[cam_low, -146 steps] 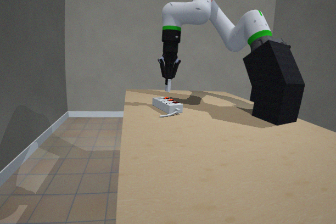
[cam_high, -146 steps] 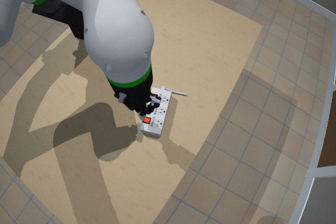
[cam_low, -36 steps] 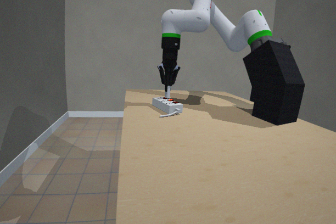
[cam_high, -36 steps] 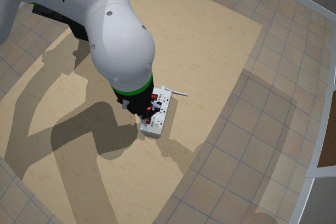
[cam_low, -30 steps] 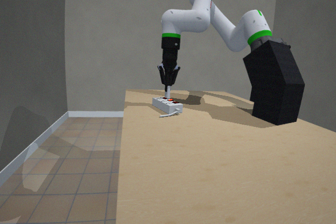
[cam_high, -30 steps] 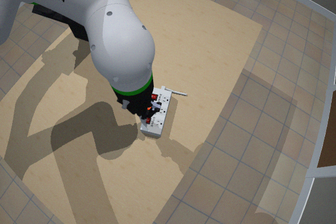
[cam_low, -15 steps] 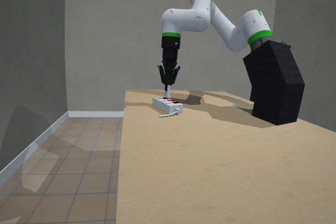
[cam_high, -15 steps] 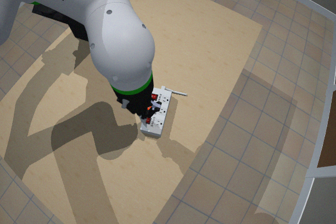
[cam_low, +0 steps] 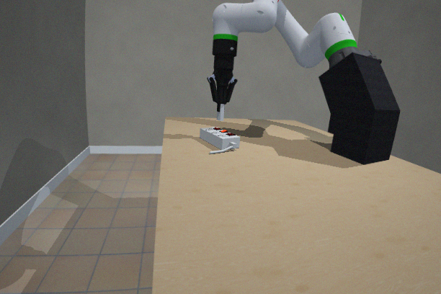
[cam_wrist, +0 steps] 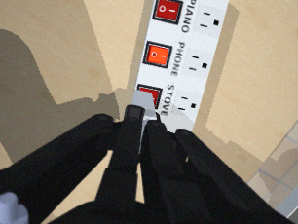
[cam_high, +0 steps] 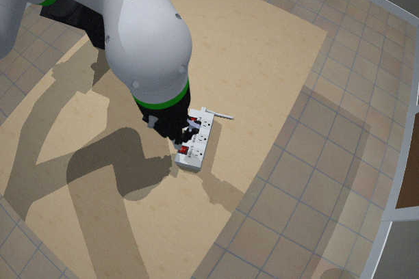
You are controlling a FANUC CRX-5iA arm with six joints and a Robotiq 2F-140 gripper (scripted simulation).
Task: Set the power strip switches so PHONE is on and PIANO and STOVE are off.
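Observation:
The white power strip lies face up on the wooden table, with its short cable stub at the far end. It also shows in the exterior view. In the wrist view its red rocker switches read PIANO, PHONE and STOVE. The PHONE switch looks brighter orange-red, while PIANO and STOVE look darker red. My gripper is shut on a light grey object. It points straight down over the STOVE end, and its tips partly cover that switch. In the exterior view the gripper hangs a little above the strip.
The robot's black base box stands on the table to the right of the strip. The table's left edge drops to a tiled floor, and the strip lies near that edge.

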